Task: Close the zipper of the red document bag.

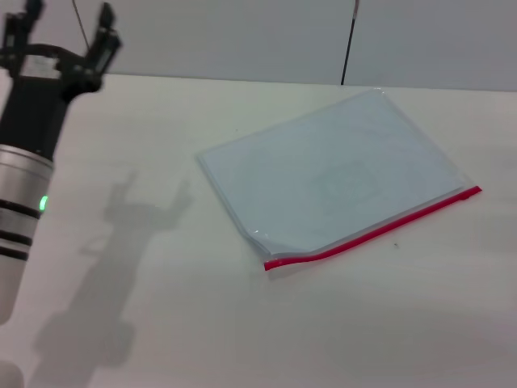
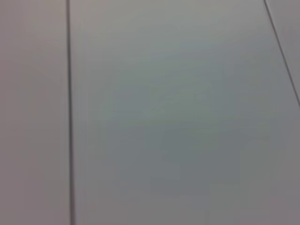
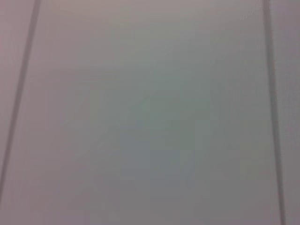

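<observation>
- Red zipper [image 1: 373,230] runs along the near long edge of the red document bag [image 1: 335,178], from near-left to far-right; whether it is fully sealed I cannot tell, though the near-left end looks slightly lifted.
- Translucent and pale blue-grey, the bag lies flat on the white desk [image 1: 202,323], right of centre and skewed.
- Left end effector [image 1: 69,36] hangs at the far left, well apart from the bag, fingers spread and released, grasping nothing.
- Both wrist views show only a plain grey panelled surface.
</observation>
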`<state>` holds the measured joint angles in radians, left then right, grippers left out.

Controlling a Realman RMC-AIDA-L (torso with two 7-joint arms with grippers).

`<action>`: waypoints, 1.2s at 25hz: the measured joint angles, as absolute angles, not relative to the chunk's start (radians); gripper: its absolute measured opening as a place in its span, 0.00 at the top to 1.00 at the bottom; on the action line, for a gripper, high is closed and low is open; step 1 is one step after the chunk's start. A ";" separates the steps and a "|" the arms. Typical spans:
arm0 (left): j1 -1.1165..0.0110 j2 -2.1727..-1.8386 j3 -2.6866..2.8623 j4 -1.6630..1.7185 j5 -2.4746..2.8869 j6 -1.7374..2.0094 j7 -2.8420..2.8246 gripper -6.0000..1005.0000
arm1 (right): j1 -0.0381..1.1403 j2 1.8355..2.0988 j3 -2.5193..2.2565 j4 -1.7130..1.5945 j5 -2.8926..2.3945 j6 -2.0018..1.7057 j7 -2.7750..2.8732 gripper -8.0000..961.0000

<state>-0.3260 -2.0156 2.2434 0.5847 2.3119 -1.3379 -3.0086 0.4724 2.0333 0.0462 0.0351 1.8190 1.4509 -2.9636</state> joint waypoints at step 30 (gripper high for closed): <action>-0.341 -2.028 2.261 0.532 2.189 -1.400 -2.994 0.11 | 0.450 2.029 0.054 0.035 1.795 1.497 -2.772 0.15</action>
